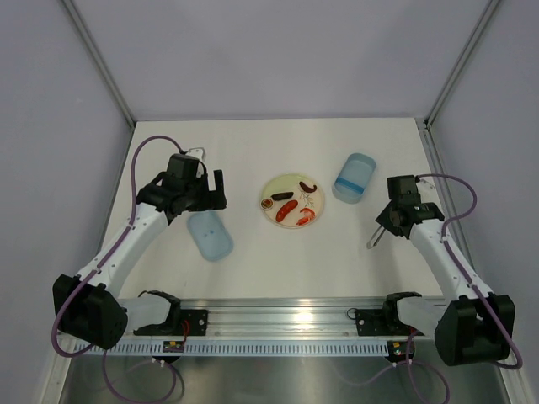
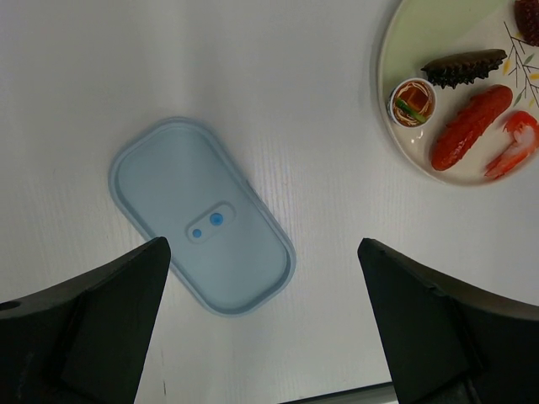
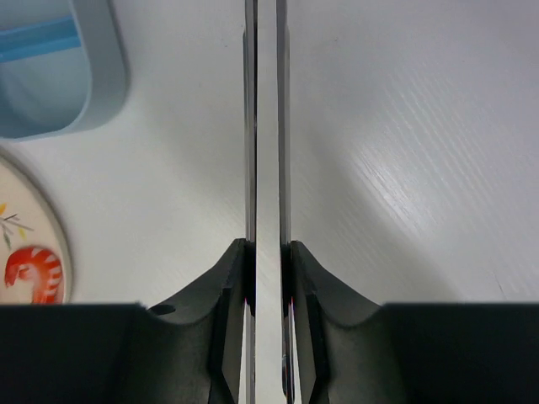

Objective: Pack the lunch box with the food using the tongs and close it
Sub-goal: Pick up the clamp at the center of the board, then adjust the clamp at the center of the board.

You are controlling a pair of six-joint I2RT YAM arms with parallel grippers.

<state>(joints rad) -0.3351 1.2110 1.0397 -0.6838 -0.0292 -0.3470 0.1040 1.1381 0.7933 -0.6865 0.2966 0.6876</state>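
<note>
My right gripper [image 3: 267,252] is shut on the silver tongs [image 3: 282,126], a finger pressing on each arm, so the two arms run almost parallel away from me. From above, the tongs [image 1: 376,238] stick out of that gripper [image 1: 394,220] toward the near left. The open pale-blue lunch box [image 1: 354,177] stands at the right of the plate [image 1: 292,200], which holds the food: a red sausage [image 2: 470,126], a shrimp [image 2: 512,145], a dark brown piece [image 2: 463,67] and a small round piece [image 2: 413,101]. The flat blue lid [image 2: 202,215] lies on the table under my left gripper [image 2: 262,245], which is open and holds nothing.
The round pale-yellow plate [image 2: 396,50] sits mid-table between the lid and the lunch box [image 3: 101,84]. A metal rail [image 1: 278,324] runs along the near edge between the arm bases. Grey walls close in the table at the back and both sides.
</note>
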